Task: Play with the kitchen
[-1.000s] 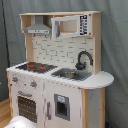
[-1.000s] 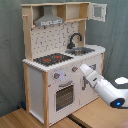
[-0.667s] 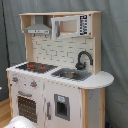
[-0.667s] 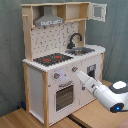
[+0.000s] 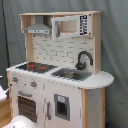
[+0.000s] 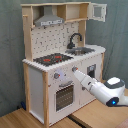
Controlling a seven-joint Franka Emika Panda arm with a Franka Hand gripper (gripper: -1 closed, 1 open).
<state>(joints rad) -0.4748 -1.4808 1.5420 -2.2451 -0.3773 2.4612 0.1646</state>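
The kitchen [image 5: 60,85] is a white and light-wood toy with a black-red stovetop [image 5: 36,66], grey hood [image 5: 39,29], black faucet [image 5: 83,59], sink [image 5: 72,75] and oven door [image 5: 29,107]. In the second exterior view the kitchen [image 6: 37,92] stands left of centre. My white arm reaches in from the lower right. My gripper [image 6: 76,73] is in front of the kitchen, still short of the right-hand knob above the oven door [image 6: 64,96]. A second knob [image 6: 56,76] sits further left. In the first exterior view only a white part of the arm [image 5: 20,123] shows at the bottom edge.
A grey curtain hangs behind the kitchen in both exterior views. A wooden floor [image 6: 20,120] lies in front of it. A small upper cabinet door [image 6: 98,11] stands open at the second exterior view's top right. A rounded counter [image 5: 100,80] juts out beside the sink.
My arm has moved down and to the second exterior view's left.
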